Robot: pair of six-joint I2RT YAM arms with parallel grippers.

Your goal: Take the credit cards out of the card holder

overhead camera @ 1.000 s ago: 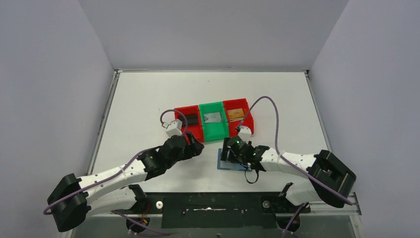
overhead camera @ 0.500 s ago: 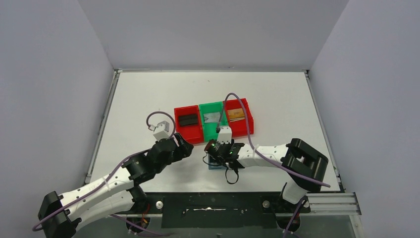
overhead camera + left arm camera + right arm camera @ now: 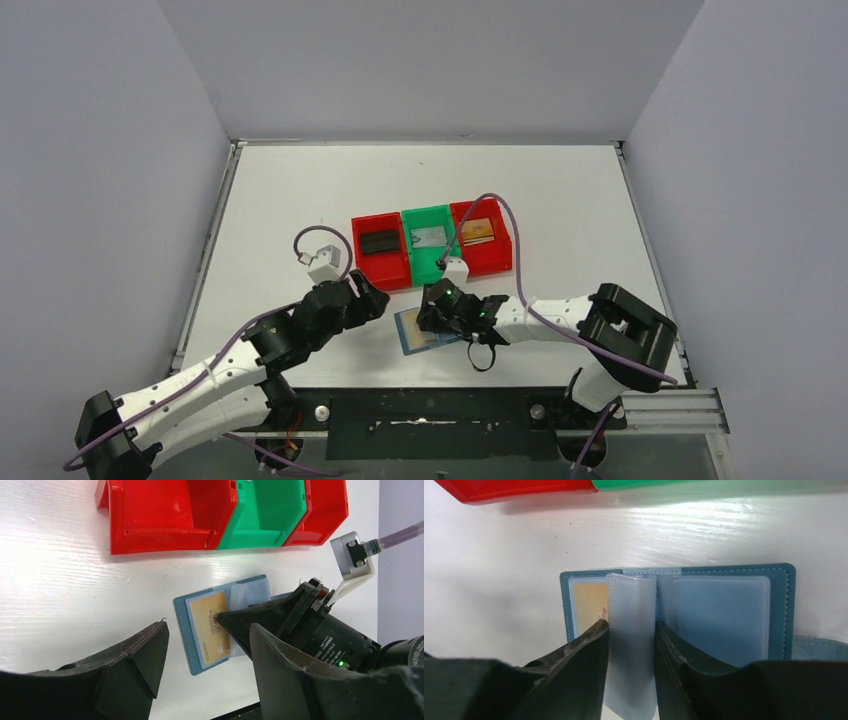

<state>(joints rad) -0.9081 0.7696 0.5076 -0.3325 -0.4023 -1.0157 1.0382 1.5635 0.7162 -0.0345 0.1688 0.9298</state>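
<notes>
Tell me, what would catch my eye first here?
A bright row of red and green plastic bins sits mid-table. Just in front, a small teal-blue fold-open card holder lies open, a gold-brown card showing in its left pocket, while the right arm's black fingers pinch its middle clear plastic sleeve.

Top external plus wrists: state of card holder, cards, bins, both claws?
card holder: open, lying flat
gold card: inside a holder pocket
plastic sleeve: upright, pinched
right claw: shut on plastic sleeve
left claw: open, empty
left red bin: holds black card
green bin: holds grey card
right red bin: holds gold-brown card
</notes>
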